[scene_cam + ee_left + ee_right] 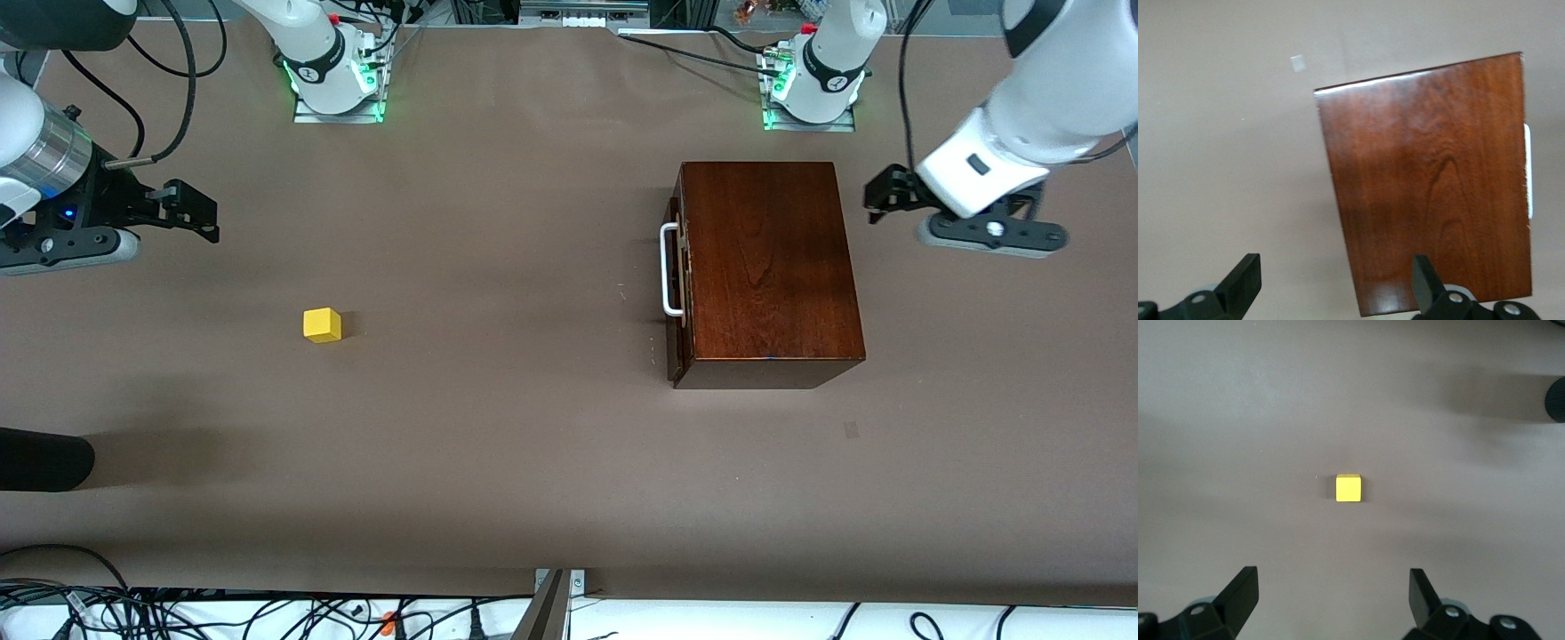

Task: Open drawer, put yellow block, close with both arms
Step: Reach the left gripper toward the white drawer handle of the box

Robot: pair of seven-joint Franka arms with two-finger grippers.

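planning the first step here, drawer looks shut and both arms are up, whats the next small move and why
Probably bring the left gripper down to the white handle to pull the drawer out. The drawer sits closed in the wooden box, so the yellow block has nowhere to go yet. Both grippers' jaws stand open and empty, the right gripper over bare table toward its own end.

Open brown table (533, 222) is stretching across the middle of the frame, and nothing is standing between my yellow block (322, 324) at centre-left and the white handle (670, 271) of the drawer (677, 284). The wooden box (769, 267) is blocking centre-right. A dark object (40, 459) is poking in at the lower-left edge.
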